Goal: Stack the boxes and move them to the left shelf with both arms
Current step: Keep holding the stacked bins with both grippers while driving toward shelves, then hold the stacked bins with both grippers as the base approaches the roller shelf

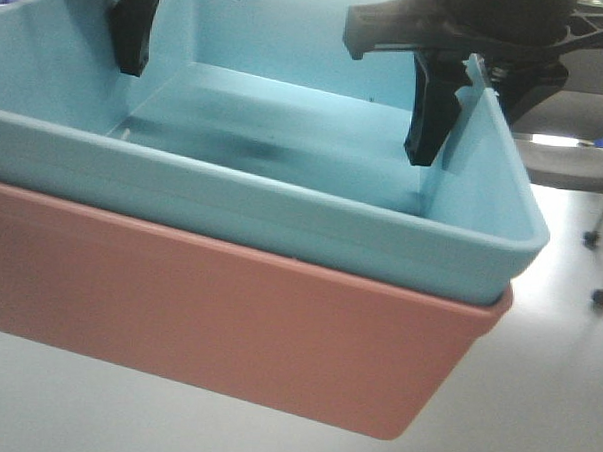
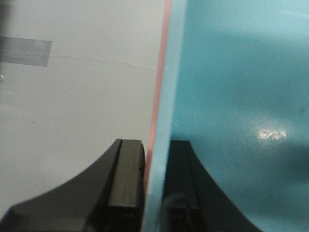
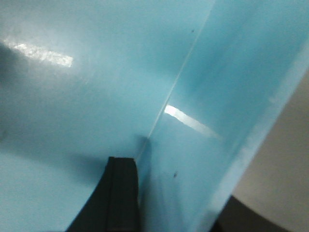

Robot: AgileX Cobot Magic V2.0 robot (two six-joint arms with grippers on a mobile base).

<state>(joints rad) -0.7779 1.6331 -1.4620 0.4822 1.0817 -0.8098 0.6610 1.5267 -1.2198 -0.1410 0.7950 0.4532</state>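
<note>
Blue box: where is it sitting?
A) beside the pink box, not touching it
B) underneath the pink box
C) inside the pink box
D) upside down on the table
C: the blue box is nested in the pink box, and its rim sits just above the pink rim.

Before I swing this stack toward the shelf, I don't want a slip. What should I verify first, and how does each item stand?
1. Light blue plastic tub nested in salmon pink plastic tub: ok, rims meet along the near side.
2. Left gripper clamped: ok, one finger each side of both tubs' wall.
3. Right gripper clamped: ok on the blue wall; pink wall's hold cannot tell.
4. Stack clear of the grey-white tabletop: cannot tell.
5. Roller shelf in sight: not ok, no view shows it.
</note>
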